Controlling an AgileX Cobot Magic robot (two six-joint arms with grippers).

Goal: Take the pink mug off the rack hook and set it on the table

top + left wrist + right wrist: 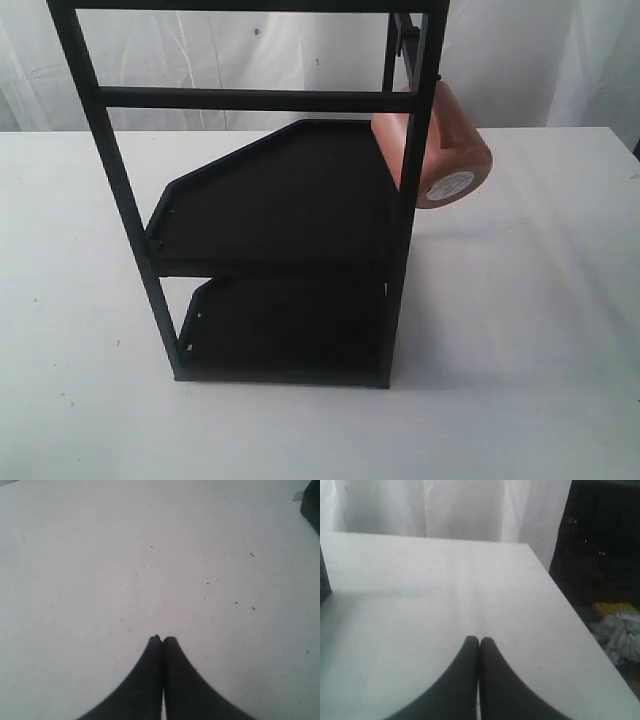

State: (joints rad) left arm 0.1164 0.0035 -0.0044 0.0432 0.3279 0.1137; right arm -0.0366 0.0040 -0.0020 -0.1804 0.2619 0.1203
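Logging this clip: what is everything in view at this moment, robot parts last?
pink mug: one, salmon pink, hanging on its side at the rack's right upright, off the table
sticker: one, white, on the mug's base
rack: one, black, two shelves, standing mid-table
table: one, white, under the rack
curtain: white, behind the table
left gripper: one, black, shut, holding nothing, above the table
right gripper: one, black, shut, holding nothing, above the table

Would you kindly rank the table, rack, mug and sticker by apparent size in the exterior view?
Largest to smallest:
1. table, which runs past the frame
2. rack
3. mug
4. sticker
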